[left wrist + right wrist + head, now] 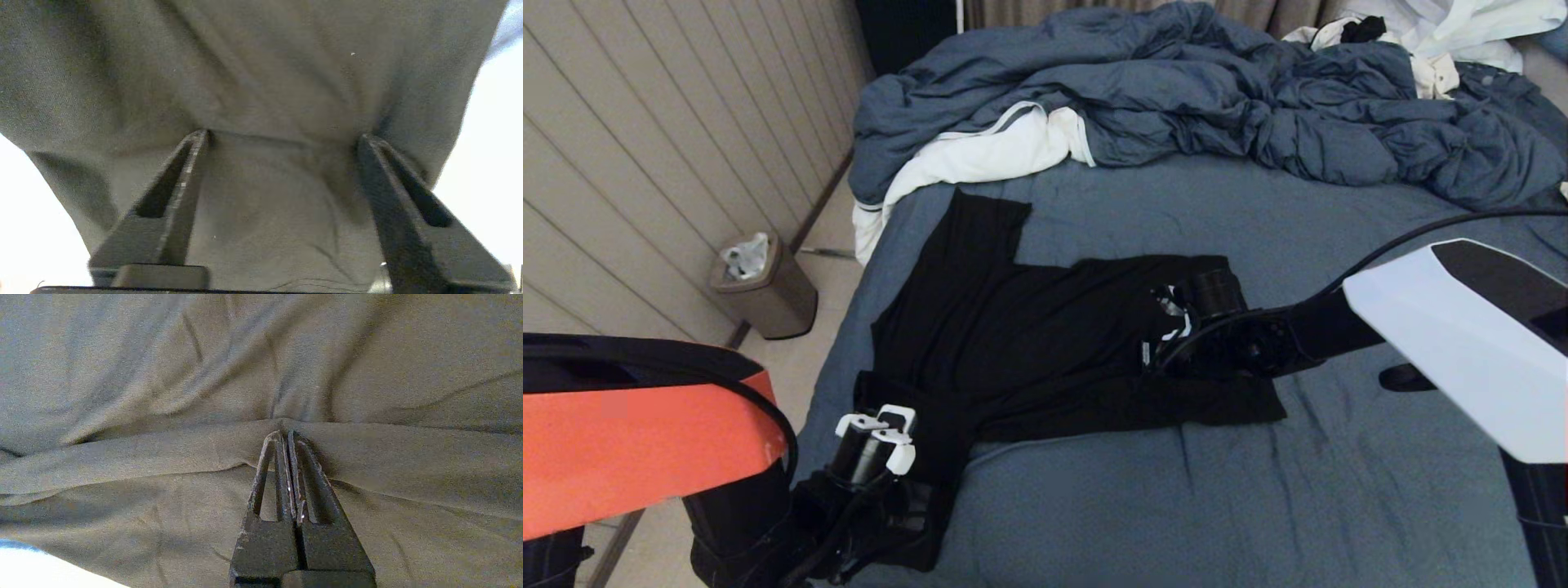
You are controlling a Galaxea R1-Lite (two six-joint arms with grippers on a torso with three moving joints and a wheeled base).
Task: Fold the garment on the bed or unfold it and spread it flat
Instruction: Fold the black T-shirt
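L gripper (282, 136) jaws spread over garment (1029, 327); R gripper (284, 435) jaws pinch it.

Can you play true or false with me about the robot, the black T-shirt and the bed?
1. The black soft-knit T-shirt lies on the slate-blue bed sheet. True.
2. The left gripper has its jaws squeezed shut. False: its jaws stand wide apart, tips against the shirt's cloth.
3. The right gripper has its jaws shut on a fold of the shirt. True.
4. The puffy blue-grey duvet covers the whole shirt. False: it is bunched at the far end of the bed, apart from the shirt.
5. A small bin stands on the floor beside the bed. True.
6. The white cloth with a grey stripe is held by the robot. False: neither gripper is near it.
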